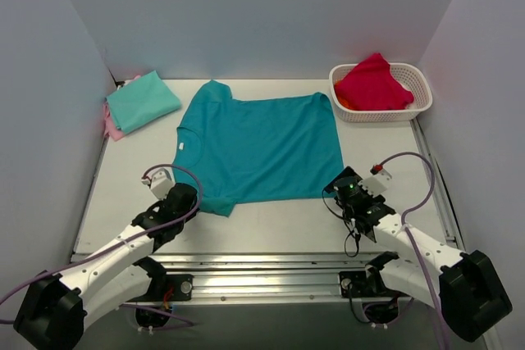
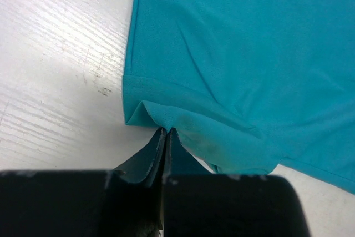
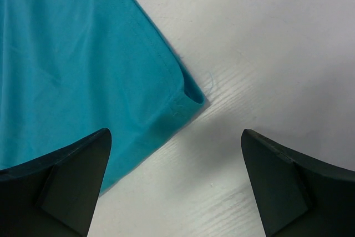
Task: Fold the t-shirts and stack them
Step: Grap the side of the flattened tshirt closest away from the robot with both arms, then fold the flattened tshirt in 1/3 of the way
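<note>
Over the table (image 1: 271,231), we reach low: left pincer (image 2: 165,134) clamped on the teal shirt's (image 1: 262,145) sleeve (image 2: 188,117), right pincer (image 3: 175,131) apart.

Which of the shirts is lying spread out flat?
The deep teal shirt mid-table; the mint shirt is folded far left, the red one bunched in the basket.

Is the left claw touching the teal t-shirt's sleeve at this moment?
Touching. The left wrist view shows the left claw shut, its tips pinching a puckered fold at the sleeve hem of the teal t-shirt, with no gap between them.
</note>
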Controlling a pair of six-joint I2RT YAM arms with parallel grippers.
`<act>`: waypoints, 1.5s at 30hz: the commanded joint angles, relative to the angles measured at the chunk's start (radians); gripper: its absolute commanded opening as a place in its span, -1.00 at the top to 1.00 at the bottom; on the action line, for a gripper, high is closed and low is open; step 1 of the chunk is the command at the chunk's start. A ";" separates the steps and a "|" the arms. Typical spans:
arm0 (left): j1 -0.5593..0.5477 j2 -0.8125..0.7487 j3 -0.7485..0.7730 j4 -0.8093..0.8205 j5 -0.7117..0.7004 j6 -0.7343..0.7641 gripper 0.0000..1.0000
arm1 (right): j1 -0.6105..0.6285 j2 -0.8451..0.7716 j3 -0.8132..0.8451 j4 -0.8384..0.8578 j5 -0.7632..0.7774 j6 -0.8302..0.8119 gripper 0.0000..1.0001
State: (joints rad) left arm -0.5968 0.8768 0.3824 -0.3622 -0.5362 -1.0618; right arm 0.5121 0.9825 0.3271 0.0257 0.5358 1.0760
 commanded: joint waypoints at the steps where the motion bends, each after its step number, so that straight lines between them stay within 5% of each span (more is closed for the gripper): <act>1: 0.028 0.048 0.013 0.094 0.054 0.068 0.95 | -0.038 0.044 0.020 0.080 -0.109 -0.056 -0.97; 9: 0.074 0.100 0.023 0.161 0.094 0.102 0.95 | -0.063 0.192 0.050 0.177 -0.171 -0.071 -0.79; 20: 0.098 0.085 0.012 0.172 0.117 0.114 0.95 | -0.103 0.248 0.066 0.198 -0.145 -0.080 0.25; 30: 0.098 -0.001 0.055 0.082 0.093 0.126 0.95 | -0.101 0.038 0.075 0.017 -0.140 -0.096 1.00; 45: 0.100 0.017 0.256 0.043 0.203 0.146 0.95 | -0.101 0.013 0.216 -0.037 -0.145 -0.162 1.00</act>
State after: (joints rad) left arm -0.5018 0.9104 0.5884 -0.3058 -0.3641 -0.9306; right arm 0.4129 0.9848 0.5148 0.0193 0.3775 0.9363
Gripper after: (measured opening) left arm 0.032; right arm 0.009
